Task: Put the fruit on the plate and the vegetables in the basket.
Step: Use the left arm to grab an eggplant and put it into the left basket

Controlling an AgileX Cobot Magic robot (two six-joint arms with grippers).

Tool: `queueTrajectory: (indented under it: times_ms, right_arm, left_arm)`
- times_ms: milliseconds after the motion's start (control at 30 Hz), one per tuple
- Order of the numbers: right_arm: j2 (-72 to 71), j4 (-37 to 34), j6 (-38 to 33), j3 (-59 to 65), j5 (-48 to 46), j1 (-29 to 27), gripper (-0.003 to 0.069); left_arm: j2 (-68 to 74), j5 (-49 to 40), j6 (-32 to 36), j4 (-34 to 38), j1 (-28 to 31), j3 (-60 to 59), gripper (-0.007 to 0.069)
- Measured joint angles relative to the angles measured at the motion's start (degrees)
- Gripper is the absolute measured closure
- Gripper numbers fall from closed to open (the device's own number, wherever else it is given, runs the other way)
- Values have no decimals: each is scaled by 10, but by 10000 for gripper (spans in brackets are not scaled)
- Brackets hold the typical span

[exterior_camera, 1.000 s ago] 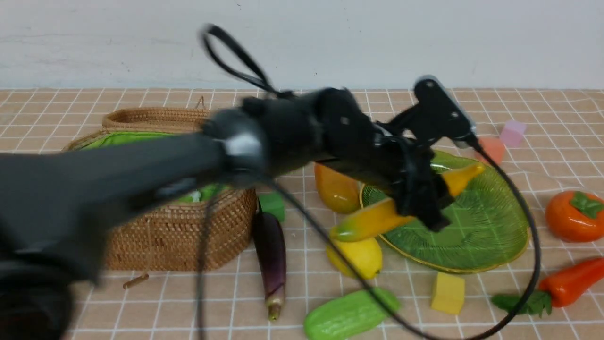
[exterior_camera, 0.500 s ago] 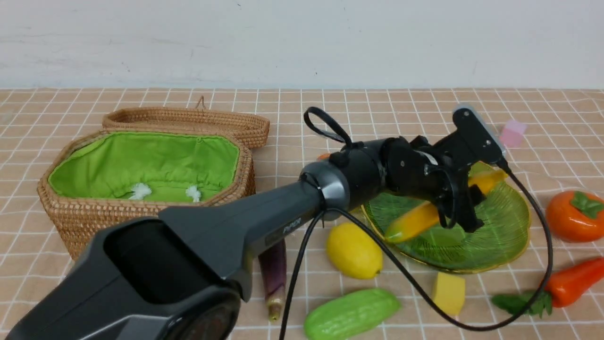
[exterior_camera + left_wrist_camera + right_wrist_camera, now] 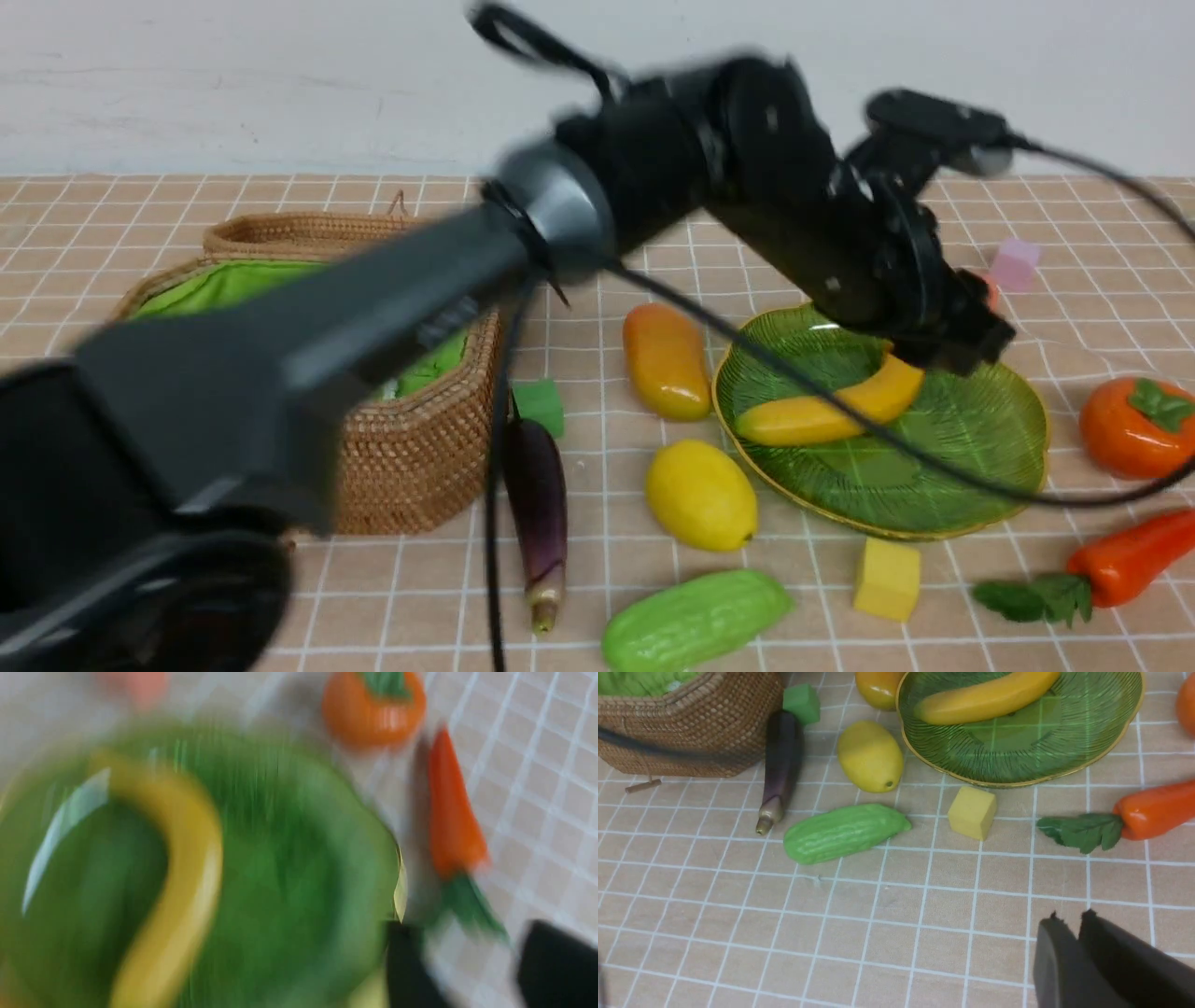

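Seemingly free, curved yellow banana (image 3: 812,420) lies on ribbed green plate (image 3: 966,448).

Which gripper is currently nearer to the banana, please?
Left. The left gripper is moving well above the banana on the plate; the right gripper sits over bare cloth, well short of it.

Fruit: four (banana (image 3: 822,415), lemon (image 3: 700,493), mango (image 3: 665,359), persimmon (image 3: 1134,427))
Vegetables: three (eggplant (image 3: 537,495), cucumber (image 3: 695,621), pepper (image 3: 1130,555))
Foam cubes: four (green cube (image 3: 540,406), yellow cube (image 3: 885,579), pink cube (image 3: 1015,264), salmon cube (image 3: 138,686), the last only a blur)
Plate (image 3: 934,495): one
Basket (image 3: 411,476): one
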State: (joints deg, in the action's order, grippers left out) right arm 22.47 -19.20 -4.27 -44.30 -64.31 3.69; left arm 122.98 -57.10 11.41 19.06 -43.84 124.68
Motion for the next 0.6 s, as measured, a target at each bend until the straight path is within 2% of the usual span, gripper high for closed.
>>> queueTrajectory:
  times_ms: [33, 67, 100, 133, 233, 400, 500, 533, 600]
  right_arm:
    - [0, 0, -1, 0, 0, 0, 571]
    - [0, 0, -4, 0, 0, 0, 571]
    - [0, 0, -4, 0, 0, 0, 571]
    - [0, -1, -11, -1, 0, 0, 568]
    - [0, -3, -24, 0, -1, 0, 566]
    - [0, -10, -29, 0, -2, 0, 562]
    - [0, -12, -30, -1, -4, 0, 560]
    - [0, -12, -30, -1, -4, 0, 560]
    - [0, -14, -34, -1, -5, 0, 560]
  left_arm:
    - [-20, -54, -45, -47, -6, 2, 519]
    - [-32, -92, -81, -93, -13, 2, 585]
    - [-36, -98, -94, -109, -15, 2, 595]
    - [-46, -127, -129, -155, -24, 0, 638]
    - [-71, -137, -196, -218, -36, -34, 638]
    - [-136, -137, -256, -238, -39, -174, 638]
    - [-183, -131, -322, -270, -33, -319, 636]
    - [-184, -126, -326, -272, -32, -325, 636]
    - [-184, -88, -369, -289, -24, -379, 596]
